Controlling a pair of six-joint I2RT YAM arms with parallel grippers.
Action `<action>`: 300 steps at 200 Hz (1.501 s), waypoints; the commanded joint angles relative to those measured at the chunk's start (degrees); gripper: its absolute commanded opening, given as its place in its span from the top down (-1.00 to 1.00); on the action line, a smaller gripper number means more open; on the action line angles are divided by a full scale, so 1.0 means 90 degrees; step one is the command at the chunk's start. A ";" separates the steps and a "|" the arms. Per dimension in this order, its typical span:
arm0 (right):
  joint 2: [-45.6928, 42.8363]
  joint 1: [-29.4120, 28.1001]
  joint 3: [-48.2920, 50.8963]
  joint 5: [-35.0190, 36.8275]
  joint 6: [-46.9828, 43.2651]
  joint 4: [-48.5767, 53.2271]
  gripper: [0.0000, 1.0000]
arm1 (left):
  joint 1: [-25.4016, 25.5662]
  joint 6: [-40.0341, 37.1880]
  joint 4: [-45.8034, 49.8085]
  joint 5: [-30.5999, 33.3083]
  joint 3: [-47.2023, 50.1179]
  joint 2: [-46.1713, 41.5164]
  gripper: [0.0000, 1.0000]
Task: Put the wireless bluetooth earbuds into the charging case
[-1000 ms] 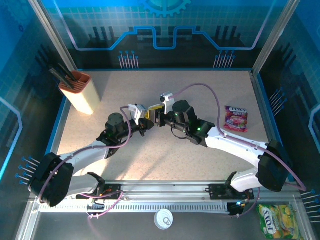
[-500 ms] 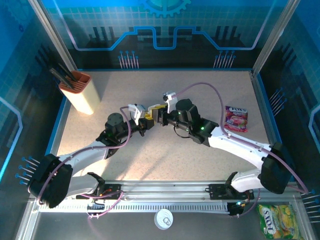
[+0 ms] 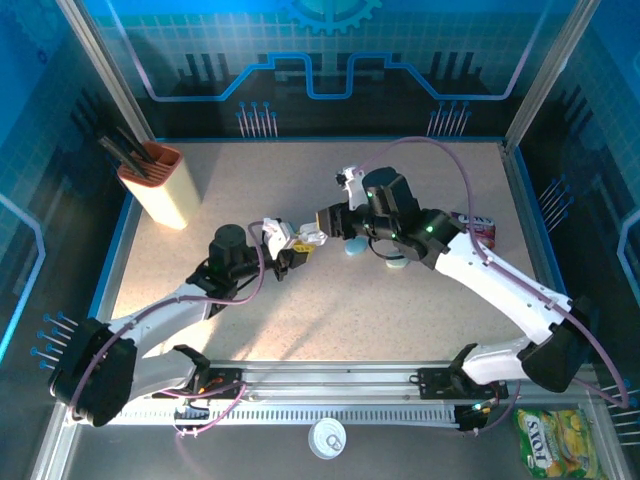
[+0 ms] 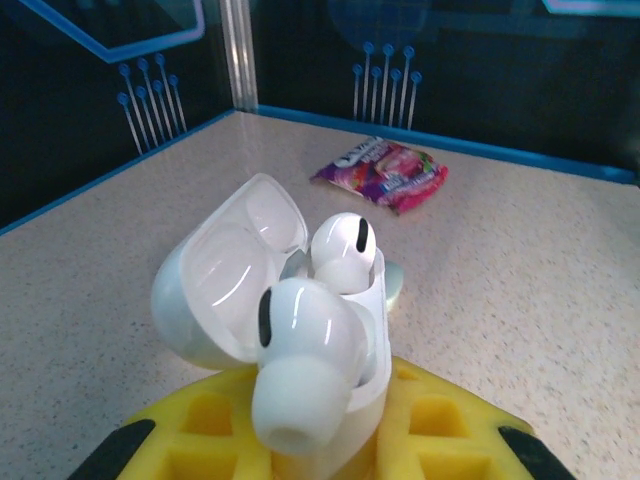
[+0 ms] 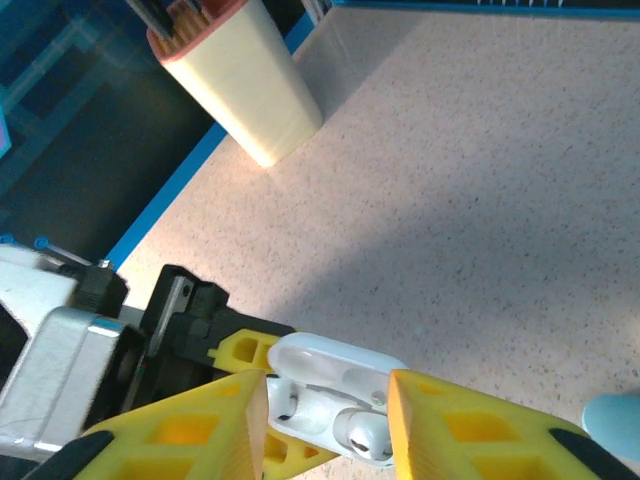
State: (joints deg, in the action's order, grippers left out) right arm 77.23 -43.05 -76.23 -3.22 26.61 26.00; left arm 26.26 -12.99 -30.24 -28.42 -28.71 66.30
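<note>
The white charging case [image 4: 225, 285] stands with its lid open, and my left gripper [image 4: 315, 435] is shut on its base between yellow fingers. Two white earbuds sit in its wells, one at the front [image 4: 300, 350] and one behind [image 4: 342, 252], heads sticking out. From above, the case [image 3: 306, 238] is at the table's middle with the left gripper [image 3: 293, 248] beneath it. My right gripper [image 3: 330, 218] hovers just to its right, open. In the right wrist view its yellow fingers [image 5: 205, 420] straddle the case [image 5: 335, 375] from above without touching; two earbuds show there.
A cream holder [image 3: 155, 185] with an orange rim and dark utensils stands at the back left. A pink candy packet [image 4: 385, 175] lies at the right, partly under the right arm. Two pale blue cases [image 3: 355, 246] [image 3: 397, 263] lie beside the right gripper.
My right gripper has opened and drawn back up and to the right, away from the case. The left gripper has barely moved, keeping hold of the case.
</note>
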 commanded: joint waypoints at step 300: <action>0.1123 -0.0277 -0.0392 -0.0702 0.1088 0.0749 0.74 | -0.0076 -0.0462 0.0322 0.0035 -0.0267 -0.0121 0.65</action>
State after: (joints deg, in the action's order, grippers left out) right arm 89.34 -45.34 -83.74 -12.47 30.55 37.15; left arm 25.67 -17.52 -21.96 -30.70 -30.81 65.63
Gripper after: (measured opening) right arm 0.137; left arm 0.191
